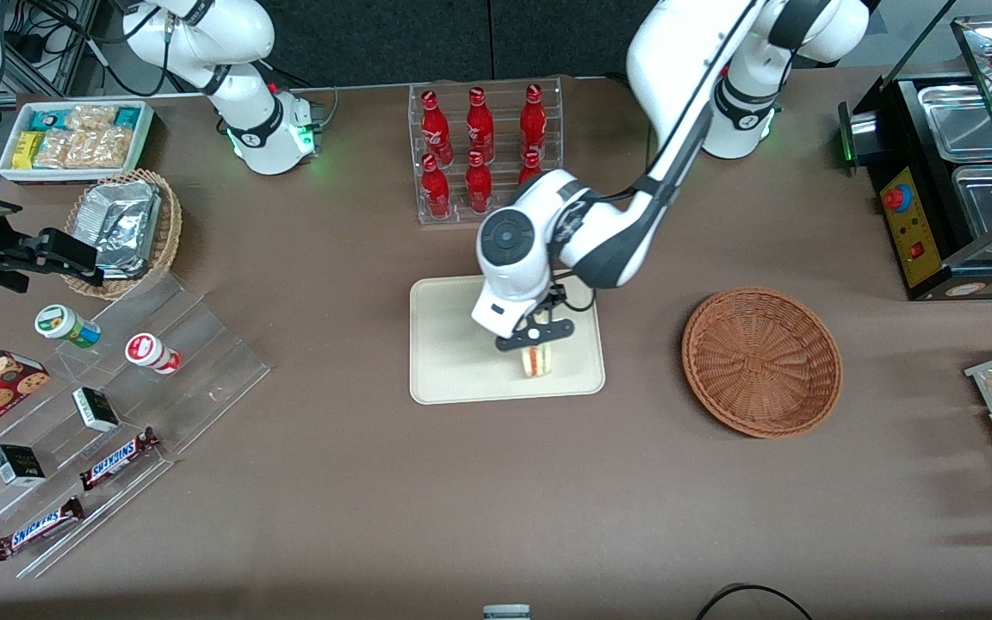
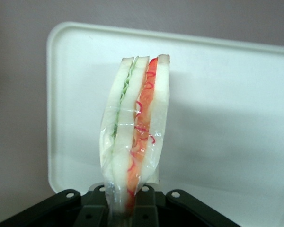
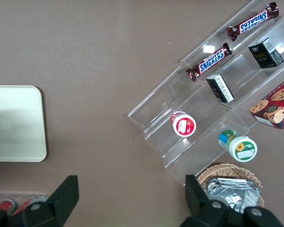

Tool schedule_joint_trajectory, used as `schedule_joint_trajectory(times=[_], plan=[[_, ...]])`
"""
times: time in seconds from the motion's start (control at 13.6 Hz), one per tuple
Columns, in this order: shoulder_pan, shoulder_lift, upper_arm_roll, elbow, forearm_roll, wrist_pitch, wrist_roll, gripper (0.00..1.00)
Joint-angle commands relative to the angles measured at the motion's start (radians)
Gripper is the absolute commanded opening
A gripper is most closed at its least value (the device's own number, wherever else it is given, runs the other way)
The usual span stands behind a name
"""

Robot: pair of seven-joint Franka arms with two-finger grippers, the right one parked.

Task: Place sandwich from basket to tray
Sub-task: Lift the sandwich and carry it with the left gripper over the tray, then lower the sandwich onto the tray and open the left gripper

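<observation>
Cream-white and low-rimmed, the flat rectangular tray [image 1: 453,344] lies at the middle of the brown tabletop [image 1: 375,482], and the small clear-wrapped triangular sandwich wedge [image 1: 536,359] sits over its 4 o'clock part, cut edge up. The left arm's black two-finger gripper [image 1: 536,334] is closed on the wedge's end, pinching the pale bread with its red-orange and green filling [image 2: 137,132]; I judge the grip stays narrow so the soft bread keeps its shape until it rests flat. Whether the wedge already touches the tray I cannot tell. The wide round reddish-brown wicker basket [image 1: 761,360] lies at the tray's 3 o'clock, toward the working arm's end, with nothing in it. Readable writing: "SNICKERS" on the brown chocolate bars [image 3: 213,58] on the clear acrylic steps [image 3: 203,113].
</observation>
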Motion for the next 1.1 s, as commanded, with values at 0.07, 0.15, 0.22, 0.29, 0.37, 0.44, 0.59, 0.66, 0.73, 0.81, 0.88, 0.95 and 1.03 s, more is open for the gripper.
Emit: schedule_joint_trajectory(times=[0.07,0.15,0.22,0.29,0.37,0.44,0.59,0.66,0.73,0.81,0.88,0.95,1.03], plan=[[-0.060,0.055,0.015,0.067,0.010,-0.024,0.006,0.09],[-0.064,0.063,0.015,0.067,0.010,-0.023,0.006,0.09],[-0.066,0.068,0.015,0.067,0.009,-0.023,0.009,0.09],[-0.078,0.074,0.015,0.067,0.010,-0.017,0.011,0.09],[-0.087,0.081,0.015,0.067,0.010,-0.001,0.009,0.12],[-0.089,0.089,0.015,0.067,0.009,0.014,0.008,0.14],[-0.094,0.100,0.015,0.069,0.009,0.045,-0.006,0.15],[-0.095,0.101,0.015,0.067,0.007,0.048,-0.006,0.27],[-0.094,0.109,0.015,0.069,0.004,0.049,-0.002,0.43],[-0.094,0.118,0.015,0.072,0.004,0.053,0.005,0.79],[-0.094,0.121,0.015,0.073,0.006,0.057,0.008,1.00],[-0.094,0.118,0.015,0.073,0.006,0.057,0.006,1.00],[-0.092,0.109,0.016,0.073,0.001,0.053,-0.004,1.00]])
